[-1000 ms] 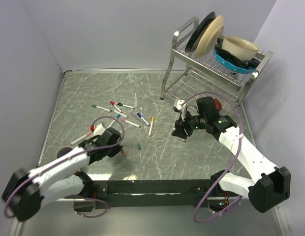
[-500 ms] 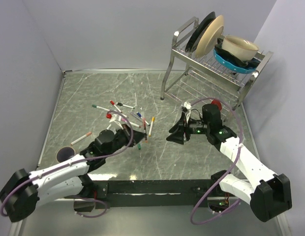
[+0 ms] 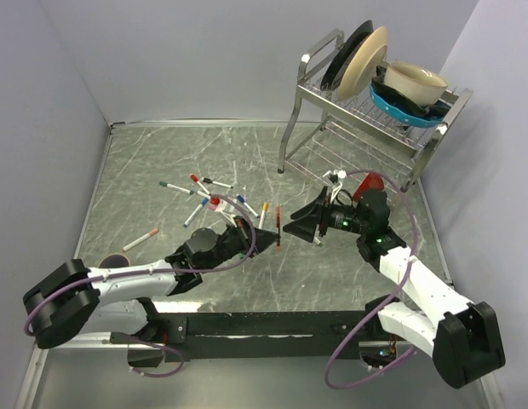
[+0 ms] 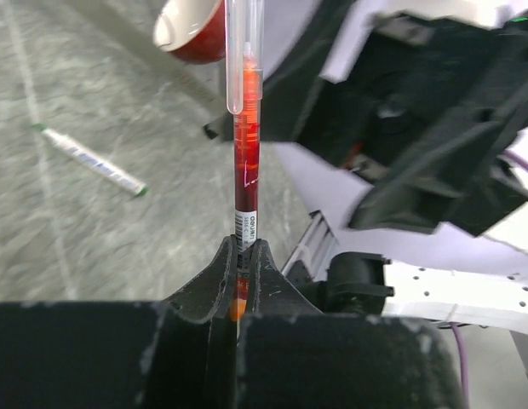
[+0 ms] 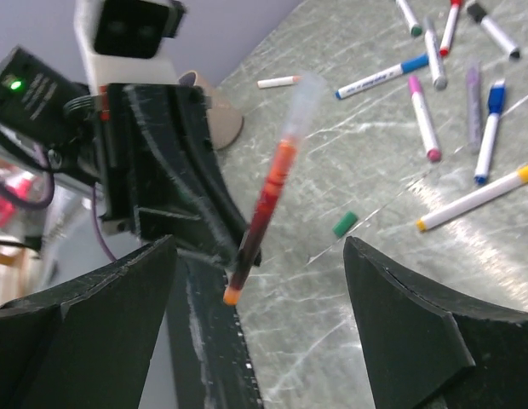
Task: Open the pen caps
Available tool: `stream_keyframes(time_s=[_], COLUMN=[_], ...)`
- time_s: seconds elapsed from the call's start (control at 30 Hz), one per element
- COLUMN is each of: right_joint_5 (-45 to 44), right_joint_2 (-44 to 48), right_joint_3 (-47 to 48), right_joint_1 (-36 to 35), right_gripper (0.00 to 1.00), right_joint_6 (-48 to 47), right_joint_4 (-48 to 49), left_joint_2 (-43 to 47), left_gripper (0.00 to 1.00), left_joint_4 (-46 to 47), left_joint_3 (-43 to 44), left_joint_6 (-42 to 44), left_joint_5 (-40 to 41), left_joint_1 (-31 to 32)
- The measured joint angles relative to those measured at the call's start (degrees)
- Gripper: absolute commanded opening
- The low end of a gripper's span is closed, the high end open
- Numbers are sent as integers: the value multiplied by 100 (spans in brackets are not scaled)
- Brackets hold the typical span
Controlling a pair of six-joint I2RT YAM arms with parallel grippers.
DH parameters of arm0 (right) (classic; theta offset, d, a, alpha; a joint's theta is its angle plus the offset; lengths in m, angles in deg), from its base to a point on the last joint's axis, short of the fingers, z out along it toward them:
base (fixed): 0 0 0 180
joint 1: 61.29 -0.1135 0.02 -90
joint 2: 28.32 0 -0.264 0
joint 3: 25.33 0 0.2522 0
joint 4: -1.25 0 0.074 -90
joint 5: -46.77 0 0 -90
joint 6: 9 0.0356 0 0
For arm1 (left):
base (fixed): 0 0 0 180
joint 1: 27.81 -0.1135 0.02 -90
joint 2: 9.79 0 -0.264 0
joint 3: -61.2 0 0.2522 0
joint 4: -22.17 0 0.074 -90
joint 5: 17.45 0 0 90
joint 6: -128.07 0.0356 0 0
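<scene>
My left gripper (image 4: 244,256) is shut on the front end of a red pen (image 4: 245,162), which it holds level above the table. A clear cap (image 4: 244,51) sits on the pen's back end. In the top view the pen (image 3: 278,223) is between the left gripper (image 3: 266,239) and the right gripper (image 3: 293,227). My right gripper (image 5: 260,332) is open, its fingers (image 5: 85,332) wide apart just short of the pen (image 5: 266,200) without touching it. Several capped markers (image 3: 204,194) lie on the table behind. A loose green cap (image 5: 345,223) lies on the table.
A metal dish rack (image 3: 319,128) with plates and bowls stands at the back right. A brown cup (image 3: 112,263) sits near the left edge. One marker (image 3: 141,239) lies apart at the left. Grey walls enclose the table (image 3: 162,153).
My left arm has swung right and forward, carrying the red pen to the middle. The right gripper has moved left toward it and opened wider.
</scene>
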Motion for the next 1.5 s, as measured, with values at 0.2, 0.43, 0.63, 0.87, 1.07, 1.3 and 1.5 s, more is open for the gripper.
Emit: stream_keyframes(time_s=[0.2,0.43,0.63,0.87,1.07,1.3,1.5], right_joint_5=[-28,57,278,680,1281,1716,1827], right_joint_2=[-179,-190,-245,-221,-216,-219,-225], right_joint_3=[-243,-271,-293,-286,46,81,81], right_joint_1=[4,4,11,37,76,79,79], right_gripper=[77,35,0,0,0,0,0], right_joint_6=[531,737,894,155,-1167,-1668,-1698], right_joint_4=[374,713,1016,721,-302,-654,-658], left_joint_2=[-422,-706,-717,-540,540,673,22], left_gripper=[1,1,19,96,98,83,69], left_joint_4=[332,387,380,17,-328,-610,-560], left_joint_3=[295,483,586,656,459,605,901], left_joint_6=[55,66,153,345,551,798,857], left_joint_5=[42,42,59,61,289,385,87], left_joint_1=[208,343,361,365,343,39,-4])
